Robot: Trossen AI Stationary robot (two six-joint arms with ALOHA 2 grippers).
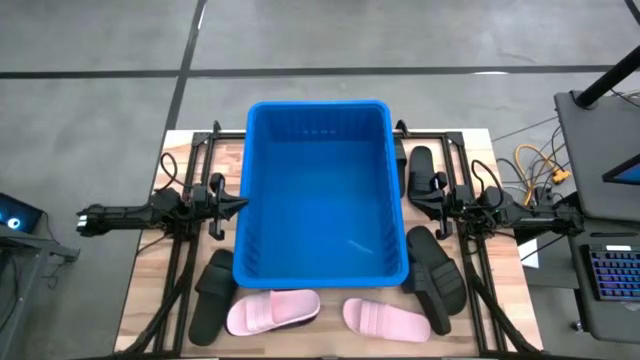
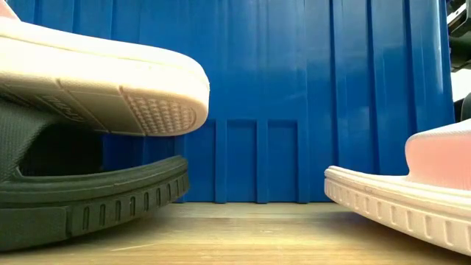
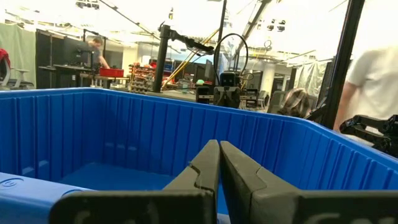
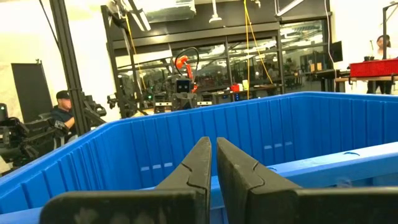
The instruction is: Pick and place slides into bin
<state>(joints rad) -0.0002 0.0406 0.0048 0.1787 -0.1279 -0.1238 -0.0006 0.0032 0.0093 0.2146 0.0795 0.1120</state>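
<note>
The blue bin [image 1: 320, 190] stands in the middle of the table with nothing in it. One black slide [image 1: 212, 295] lies at its near left, with a pink slide [image 1: 272, 310] beside it resting on another black slide. A second pink slide [image 1: 388, 320] lies near the front edge. Two black slides [image 1: 435, 275] lie at the bin's near right corner, and another black slide [image 1: 422, 172] lies along its right wall. My left gripper [image 1: 240, 203] is shut at the bin's left rim [image 3: 219, 146]. My right gripper [image 1: 418, 203] is shut at the right rim [image 4: 213, 142]. Both hover level and hold nothing.
The arms' black frames and cables run along both sides of the wooden table [image 1: 150, 290]. A laptop and desk [image 1: 610, 270] stand beyond the right edge. People work in the room behind [image 4: 62, 106], away from the table.
</note>
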